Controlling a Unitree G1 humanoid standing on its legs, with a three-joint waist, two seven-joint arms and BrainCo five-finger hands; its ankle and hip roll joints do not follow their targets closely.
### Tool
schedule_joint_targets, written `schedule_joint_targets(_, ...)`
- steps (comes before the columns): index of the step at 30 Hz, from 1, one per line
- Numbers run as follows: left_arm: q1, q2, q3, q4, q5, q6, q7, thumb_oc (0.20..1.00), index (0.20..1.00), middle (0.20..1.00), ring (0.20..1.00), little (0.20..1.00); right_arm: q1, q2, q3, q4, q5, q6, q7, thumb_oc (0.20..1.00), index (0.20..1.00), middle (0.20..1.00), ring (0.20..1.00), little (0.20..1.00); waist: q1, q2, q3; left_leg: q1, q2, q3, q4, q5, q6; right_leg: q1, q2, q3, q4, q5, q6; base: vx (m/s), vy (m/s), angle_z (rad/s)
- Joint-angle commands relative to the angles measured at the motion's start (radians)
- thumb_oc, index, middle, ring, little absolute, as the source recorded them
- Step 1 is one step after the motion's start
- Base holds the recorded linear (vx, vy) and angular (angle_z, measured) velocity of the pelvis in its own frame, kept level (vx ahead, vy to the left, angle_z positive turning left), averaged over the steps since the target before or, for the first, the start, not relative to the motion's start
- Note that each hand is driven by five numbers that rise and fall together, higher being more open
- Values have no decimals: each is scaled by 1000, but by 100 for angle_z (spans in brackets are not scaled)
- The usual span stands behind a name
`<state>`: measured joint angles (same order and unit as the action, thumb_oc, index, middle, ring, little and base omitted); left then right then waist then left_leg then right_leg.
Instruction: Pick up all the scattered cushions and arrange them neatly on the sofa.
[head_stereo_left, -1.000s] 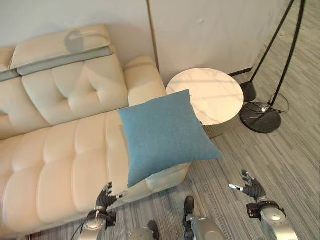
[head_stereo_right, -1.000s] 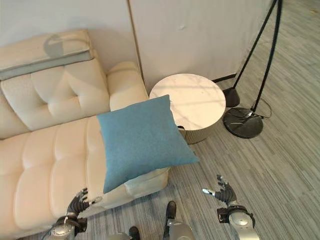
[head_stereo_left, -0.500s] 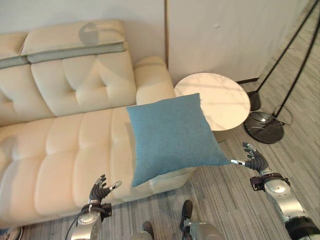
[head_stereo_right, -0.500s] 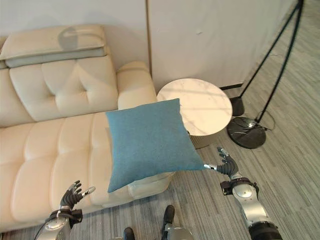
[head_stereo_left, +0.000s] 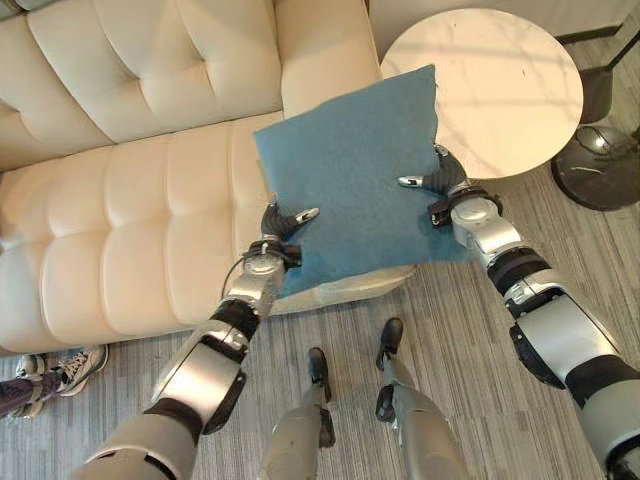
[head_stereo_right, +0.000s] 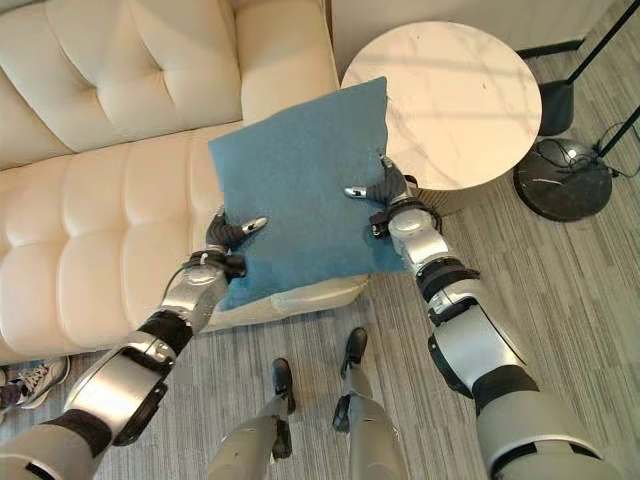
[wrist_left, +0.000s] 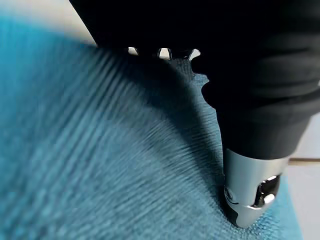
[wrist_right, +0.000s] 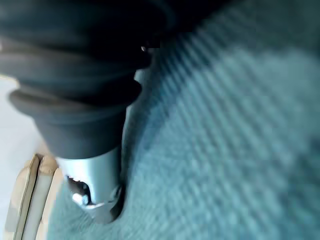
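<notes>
A cream sofa (head_stereo_left: 130, 200) fills the upper left. At centre, the blue cushion (head_stereo_left: 355, 170) overhangs its seat edge, between the left robot hand (head_stereo_left: 278, 225) and the right robot hand (head_stereo_left: 440, 180), thumbs on top. A round side table (head_stereo_left: 490, 85) stands upper right.

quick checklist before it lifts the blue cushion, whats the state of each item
1. Left hand on the cushion: ok, thumb over its left edge.
2. Right hand on the cushion: ok, thumb on top at its right edge.
3. Grip closed underneath: cannot tell, the fingers of both hands are hidden behind the cloth.
4. Cushion supported: ok, it lies on the sofa seat end, with one corner over the round table.
5. Room on the seat: ok, the cream seat left of the cushion is bare.
6. Surroundings: not ok, a person's shoe is on the floor by the sofa front.
</notes>
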<state>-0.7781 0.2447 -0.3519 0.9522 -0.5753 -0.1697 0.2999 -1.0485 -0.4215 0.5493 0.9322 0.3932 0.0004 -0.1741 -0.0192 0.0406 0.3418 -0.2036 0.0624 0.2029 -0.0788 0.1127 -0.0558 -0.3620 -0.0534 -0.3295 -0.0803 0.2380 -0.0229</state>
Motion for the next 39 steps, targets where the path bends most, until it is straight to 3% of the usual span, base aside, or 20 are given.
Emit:
schedule_joint_targets(1, 21, -8, -47, -51, -31, -40, -23, 200, 200, 200, 200, 200, 39, 94, 88, -75, -11, -48, 32, 200, 200, 200, 200, 200, 11, -41, -11, 23, 19, -37, -9, -21, -60, 62, -46, 80, 112, -191, 124, 0, 0, 0)
schedule_joint_targets(6, 89, -7, -27, -232, -52, -62, -9, 200, 200, 200, 200, 200, 166, 101, 104, -299, -39, -62, 54, 200, 200, 200, 200, 200, -1, -51, -15, 54, 19, -26, -9, -37, -55, 89, -43, 90, 98, -186, 125, 5, 30, 0)
schedule_joint_targets(10, 236, -3, 28, -481, -52, -84, -19, 200, 200, 200, 200, 200, 393, 74, 25, -519, -35, -93, 89, 200, 200, 200, 200, 200, -8, -51, -39, 104, 14, -18, -9, -64, -45, 140, -47, 97, 87, -186, 128, 16, 63, -5)
schedule_joint_targets(14, 345, -4, 51, -624, -38, -82, -48, 200, 200, 200, 200, 200, 535, 45, -29, -631, -48, -108, 129, 200, 200, 200, 200, 200, -14, -53, -74, 143, 7, -14, -9, -86, -36, 181, -50, 97, 74, -185, 133, 55, 74, -5)
schedule_joint_targets(17, 513, 12, 90, -803, 9, -61, -100, 200, 200, 200, 200, 200, 732, -9, -133, -771, -54, -120, 181, 200, 200, 200, 200, 200, -22, -64, -129, 203, 1, -11, -9, -117, -24, 241, -52, 104, 54, -184, 142, 68, 89, -7)
schedule_joint_targets(21, 649, 31, 131, -925, 51, -45, -135, 200, 200, 200, 200, 200, 886, -11, -219, -883, -23, -136, 218, 200, 200, 200, 200, 200, -26, -77, -169, 239, -7, -6, -4, -138, -11, 269, -56, 124, 48, -180, 150, 22, 118, -12)
schedule_joint_targets(25, 794, 59, 204, -1039, 119, -36, -172, 200, 200, 200, 200, 200, 1012, 17, -297, -1027, 10, -155, 262, 200, 200, 200, 200, 200, -31, -91, -183, 285, -23, 4, 8, -168, 11, 272, -66, 154, 67, -160, 171, -95, 164, -23)
schedule_joint_targets(29, 839, 69, 224, -1084, 149, -41, -164, 200, 200, 200, 200, 200, 1025, 64, -317, -1103, 32, -177, 261, 200, 200, 200, 200, 200, -33, -117, -151, 290, -49, 24, 15, -170, 39, 209, -83, 209, 126, -71, 232, -282, 121, -42)
schedule_joint_targets(30, 822, 81, 211, -1090, 157, -48, -171, 200, 200, 200, 200, 200, 1029, 76, -322, -1128, 31, -193, 256, 200, 200, 200, 200, 200, -24, -115, -126, 264, -41, 20, 30, -156, 48, 188, -77, 240, 196, -115, 241, -411, 54, -48)
schedule_joint_targets(31, 821, 81, 211, -1090, 157, -49, -171, 200, 200, 200, 200, 200, 1028, 77, -323, -1128, 31, -193, 256, 200, 200, 200, 200, 200, -24, -117, -128, 260, -42, 21, 31, -153, 48, 184, -78, 241, 196, -113, 240, -431, 51, -36)
schedule_joint_targets(34, 783, 98, 184, -1104, 153, -53, -185, 200, 200, 200, 200, 200, 1038, 68, -358, -1166, 19, -211, 245, 200, 200, 200, 200, 200, -6, -104, -129, 188, -34, -23, 49, -108, 61, 225, -42, 284, 380, -224, 196, -352, -8, 26)
schedule_joint_targets(37, 753, 108, 165, -1111, 144, -50, -184, 200, 200, 200, 200, 200, 1050, 65, -391, -1178, 7, -216, 235, 200, 200, 200, 200, 200, 8, -101, -166, 130, -38, -75, 32, -50, 55, 296, 20, 328, 512, -279, 173, -296, -94, 52)
schedule_joint_targets(38, 753, 110, 166, -1109, 144, -49, -181, 200, 200, 200, 200, 200, 1050, 68, -400, -1173, 6, -217, 230, 200, 200, 200, 200, 200, 15, -100, -176, 109, -39, -85, 27, -32, 50, 319, 37, 341, 516, -277, 171, -248, -130, 88)
schedule_joint_targets(39, 752, 110, 171, -1122, 140, -51, -176, 200, 200, 200, 200, 200, 1052, 67, -408, -1186, 3, -217, 228, 200, 200, 200, 200, 200, 28, -105, -180, 92, -48, -100, 15, -6, 40, 365, 44, 335, 442, -333, 141, -270, -134, 83)
